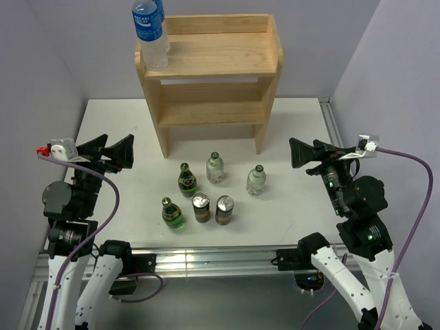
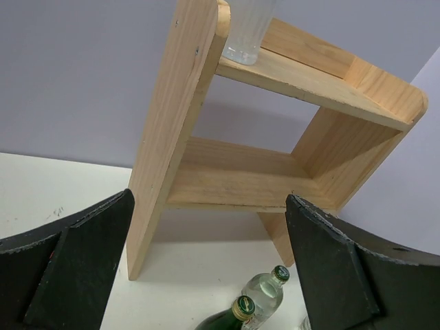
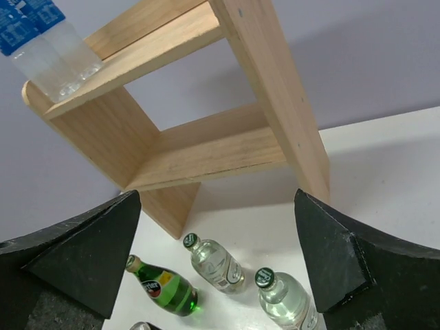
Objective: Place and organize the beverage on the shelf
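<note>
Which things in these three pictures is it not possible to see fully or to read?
- The water bottles: their caps are cut off by the upper edge in the top view and the right wrist view. The left wrist view shows only the base of one.
- The cans: their print is too small in the top view, and the wrist views' bottom edges cut them off.
- The green bottles: their label text is too small in every view.

The shelf stands at the far side of the table, two water bottles on the left end of its top tier. Before it on the table runs a row of three: left bottle, middle bottle, right bottle. Nearer the front edge, a fourth bottle stands left of two cans, side by side
</note>
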`<state>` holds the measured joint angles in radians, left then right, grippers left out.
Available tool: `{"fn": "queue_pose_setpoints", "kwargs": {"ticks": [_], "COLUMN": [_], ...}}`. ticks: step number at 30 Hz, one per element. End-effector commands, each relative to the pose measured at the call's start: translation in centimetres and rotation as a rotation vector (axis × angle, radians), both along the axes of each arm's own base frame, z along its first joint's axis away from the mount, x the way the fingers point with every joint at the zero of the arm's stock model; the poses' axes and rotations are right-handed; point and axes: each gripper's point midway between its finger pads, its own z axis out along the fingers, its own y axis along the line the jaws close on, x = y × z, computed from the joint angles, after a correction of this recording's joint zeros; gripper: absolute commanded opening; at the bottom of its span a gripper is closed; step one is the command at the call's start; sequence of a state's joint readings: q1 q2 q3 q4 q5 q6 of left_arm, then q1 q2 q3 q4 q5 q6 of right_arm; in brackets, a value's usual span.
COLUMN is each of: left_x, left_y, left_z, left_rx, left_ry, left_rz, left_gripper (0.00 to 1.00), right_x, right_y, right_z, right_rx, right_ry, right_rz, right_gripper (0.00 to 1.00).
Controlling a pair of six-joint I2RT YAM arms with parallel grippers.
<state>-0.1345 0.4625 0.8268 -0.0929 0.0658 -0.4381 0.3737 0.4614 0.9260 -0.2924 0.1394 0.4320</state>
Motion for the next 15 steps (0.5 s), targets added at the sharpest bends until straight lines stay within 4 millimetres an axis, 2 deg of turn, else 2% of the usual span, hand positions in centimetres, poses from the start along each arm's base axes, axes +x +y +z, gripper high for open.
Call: {"fn": "queue_pose_setpoints", "kwargs": {"ticks": [1, 5, 8, 11, 14, 15], "left_x": [-0.4, -0.6, -0.6, -0.4, -0.4, -0.3], "left_y": [-0.1, 0.1, 0.0, -0.4, -0.6, -0.6], "left_z": [0.3, -0.3, -1.3, -2.6, -3.6, -4.1], "left_rx": [0.023, 0.032, 0.036, 0.037, 0.050, 0.056], "left_ry": [-0.013, 0.000, 0.017, 0.050, 0.080, 0.096], "left_rz": [-0.006, 0.002, -0.004, -0.023, -0.037, -0.034], "left_gripper": [0.99, 0.99, 0.99, 0.99, 0.99, 0.99], "right_x": [0.1, -0.9, -0.6, 0.7, 0.8, 0.8], "right_y": [-0.3, -0.4, 0.5, 1.8, 3.6, 3.9], "right_z": [0.1, -0.3, -1.9, -5.2, -8.6, -10.6], "right_rx": [0.011, 0.015, -0.012, -0.048, -0.039, -0.023], "right_ry": [0.005, -0.028, -0.009, 0.127, 0.238, 0.285], "right_rz": [-0.019, -0.004, 0.035, 0.076, 0.154, 0.161], "right_gripper": [1.00, 1.00, 1.00, 1.00, 1.00, 1.00]}}
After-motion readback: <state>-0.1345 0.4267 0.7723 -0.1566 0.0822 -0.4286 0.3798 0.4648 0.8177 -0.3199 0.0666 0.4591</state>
